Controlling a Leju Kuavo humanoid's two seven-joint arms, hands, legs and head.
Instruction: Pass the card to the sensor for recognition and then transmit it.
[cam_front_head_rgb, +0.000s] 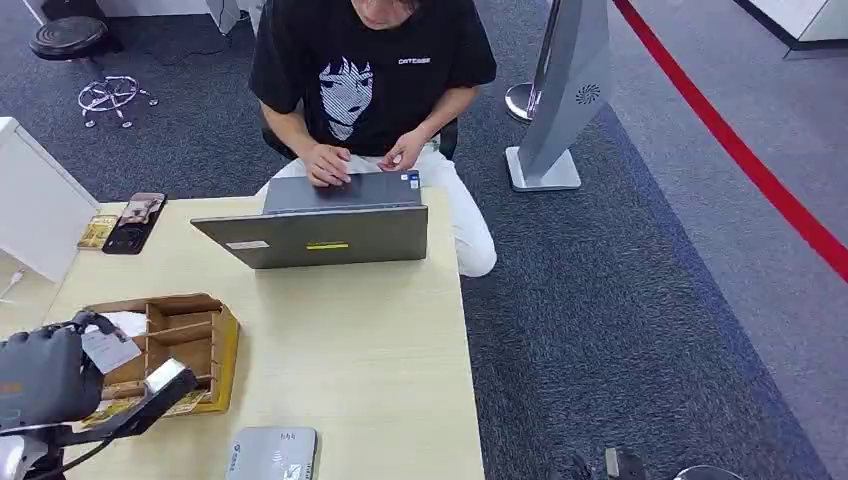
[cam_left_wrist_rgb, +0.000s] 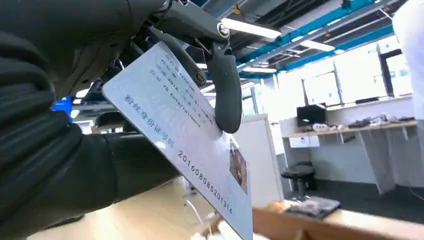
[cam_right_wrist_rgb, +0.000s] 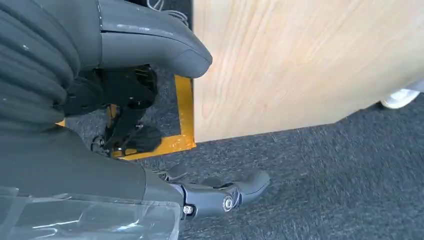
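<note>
The left robot hand (cam_front_head_rgb: 45, 375) pinches the white card (cam_front_head_rgb: 108, 350) between thumb and a finger, above the wooden box (cam_front_head_rgb: 190, 345) on the bench (cam_front_head_rgb: 380, 350); the card's long axis slants. The grey sensor (cam_front_head_rgb: 272, 453) lies nearby. The right robot hand (cam_right_wrist_rgb: 150, 100) hangs beside the bench, fingers apart, holding nothing.

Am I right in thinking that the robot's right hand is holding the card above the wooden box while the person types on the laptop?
Not quite: the left hand holds the card, as the left wrist view shows. It is above the wooden box while the person types on the laptop.
</note>
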